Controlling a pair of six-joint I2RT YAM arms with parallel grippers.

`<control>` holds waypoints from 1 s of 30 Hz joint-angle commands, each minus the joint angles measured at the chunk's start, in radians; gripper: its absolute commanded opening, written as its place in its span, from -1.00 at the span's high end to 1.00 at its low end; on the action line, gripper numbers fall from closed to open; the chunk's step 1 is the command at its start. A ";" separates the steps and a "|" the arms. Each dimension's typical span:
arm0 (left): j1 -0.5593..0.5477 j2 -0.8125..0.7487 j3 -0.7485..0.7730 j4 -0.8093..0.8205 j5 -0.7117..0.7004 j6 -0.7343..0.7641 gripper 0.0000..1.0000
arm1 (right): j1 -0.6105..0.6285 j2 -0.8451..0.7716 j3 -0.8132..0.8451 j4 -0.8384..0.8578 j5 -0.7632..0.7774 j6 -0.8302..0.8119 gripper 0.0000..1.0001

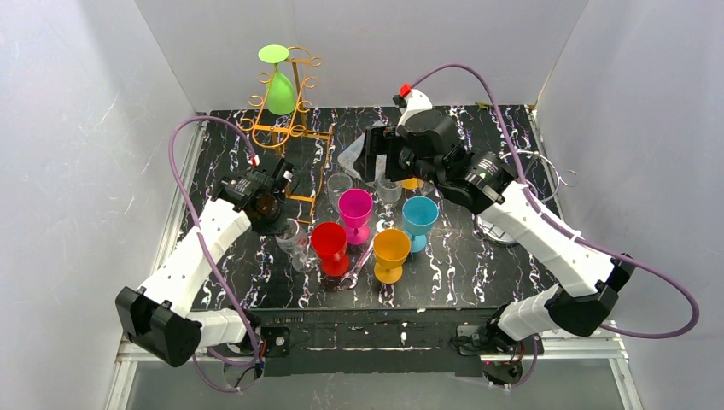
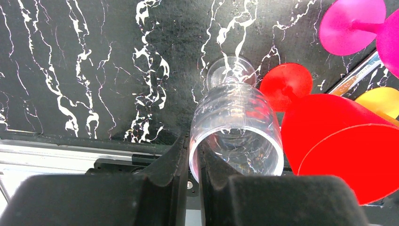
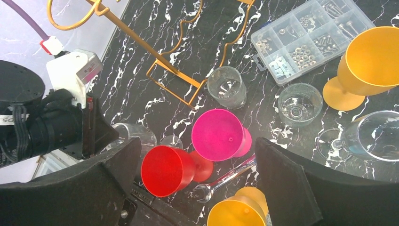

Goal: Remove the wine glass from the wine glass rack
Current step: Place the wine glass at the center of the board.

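Crowding clear glass [image 2: 235,127], red goblet [image 2: 339,141] just beside

Bright, even light throughout; sharp pictures, soft shadows, near fingers blurred.

One camera looks down from behind my bases; my wrist cameras face downward, close to the red goblet [image 1: 329,242], which all share.

No legible text, brand or number anywhere. White tag [image 3: 6,118] on black wrist housing of left arm [image 3: 42,129], far left of right tool [image 3: 197,150]: dark characters, cropped by frame edge, unreadable. Wrench [image 3: 225,177] just below right tool's opening: nothing readable on shank.
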 commanded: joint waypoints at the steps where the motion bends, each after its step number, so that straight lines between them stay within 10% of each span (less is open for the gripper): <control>1: 0.006 0.007 -0.005 0.008 -0.016 0.012 1.00 | -0.005 -0.046 -0.009 0.033 0.005 -0.005 -1.00; 30: -0.008 -0.018 0.028 -0.011 0.014 0.020 0.55 | -0.006 -0.067 -0.032 0.042 0.003 0.005 -1.00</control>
